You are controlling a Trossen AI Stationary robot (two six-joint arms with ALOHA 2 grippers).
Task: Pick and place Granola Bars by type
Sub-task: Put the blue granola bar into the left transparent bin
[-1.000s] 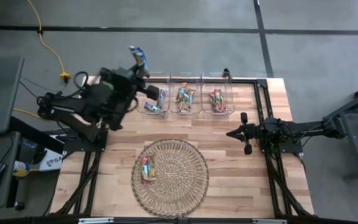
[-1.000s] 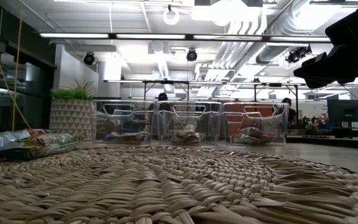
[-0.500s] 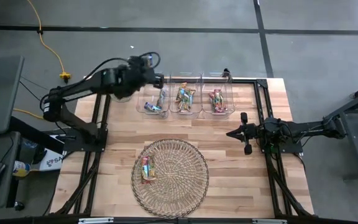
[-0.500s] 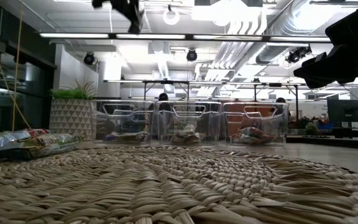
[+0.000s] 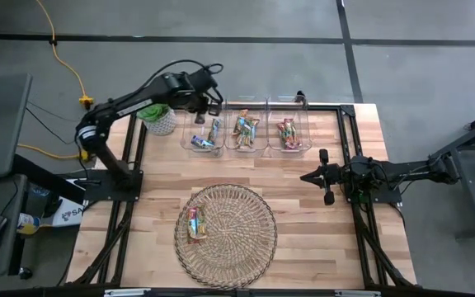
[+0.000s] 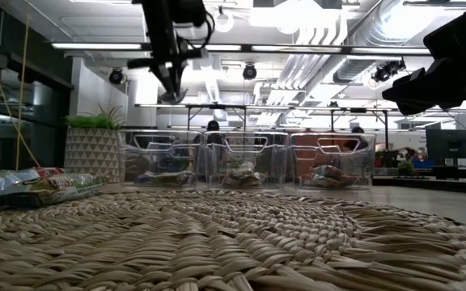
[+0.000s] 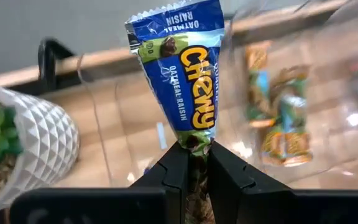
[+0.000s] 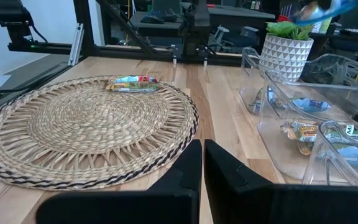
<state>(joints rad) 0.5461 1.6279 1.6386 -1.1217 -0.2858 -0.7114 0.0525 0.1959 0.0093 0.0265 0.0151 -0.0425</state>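
My left gripper (image 7: 193, 155) hangs over the far end of the leftmost clear bin (image 5: 204, 132), shut on a blue granola bar (image 7: 185, 68). Three clear bins stand in a row at the table's far side. The left one holds blue bars (image 5: 204, 142), the middle one green and tan bars (image 5: 246, 128), the right one pink bars (image 5: 287, 132). Two more bars (image 5: 195, 223) lie on the left part of the round wicker mat (image 5: 237, 239). My right gripper (image 5: 303, 176) waits shut above the table's right side. My left gripper pinches the blue bar by one crimped end (image 7: 192, 142) between its two fingers. The fingers slant downward from the table's left, in line with the bar's length. The bar sticks out beyond the fingertips, lifted clear above the left bin.
A white patterned pot with a green plant (image 5: 160, 120) stands just left of the bins, beside my left arm. Bare wood lies between the bins and the mat (image 5: 320, 223) and along the right side.
My left arm has come down and a little to the right, to lower above the left bin. Its gripper has tipped from about level to slanting down, still shut on the blue bar, which went with it.
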